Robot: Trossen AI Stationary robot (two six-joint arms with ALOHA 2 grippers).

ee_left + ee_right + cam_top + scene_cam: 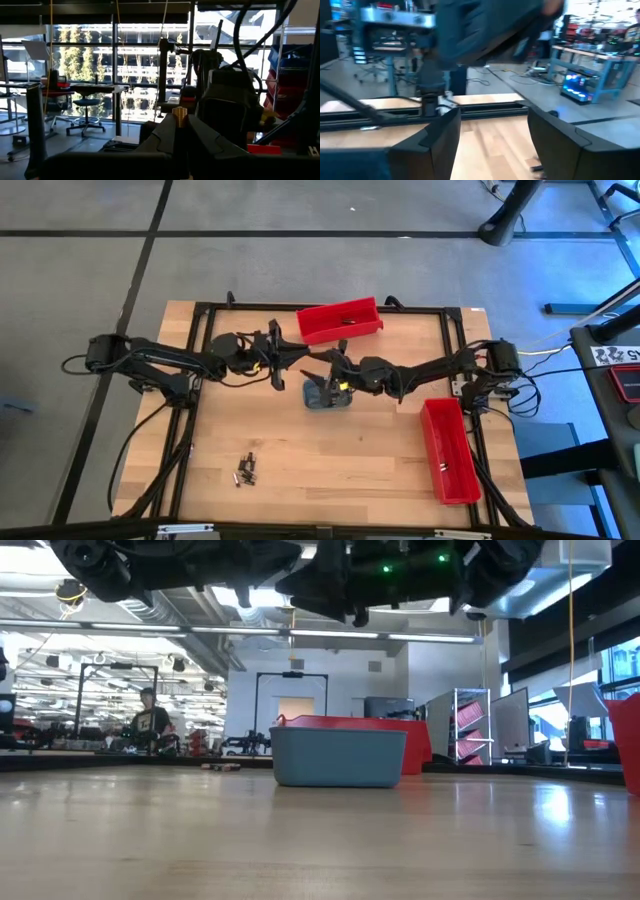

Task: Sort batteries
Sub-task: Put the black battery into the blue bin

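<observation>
Several tiny dark and silvery batteries lie loose on the wooden table near its front left. My left gripper hangs above the table's middle, just left of the small grey-blue tray, and is shut on one battery. My right gripper faces it from the right, above the tray. In the right wrist view my right gripper stands partly open with nothing between its fingers. My left gripper pinches one battery between its two fingertips. The battery's copper-coloured end sticks out past the tips. The fingers lie about level, tipped slightly up, and point toward the table's right. The battery is lifted well clear of the table.
A long red bin lies at the table's far edge and another red bin along the right edge. In the low view the tray stands mid-table in front of the far bin. A dark frame rims the table.
</observation>
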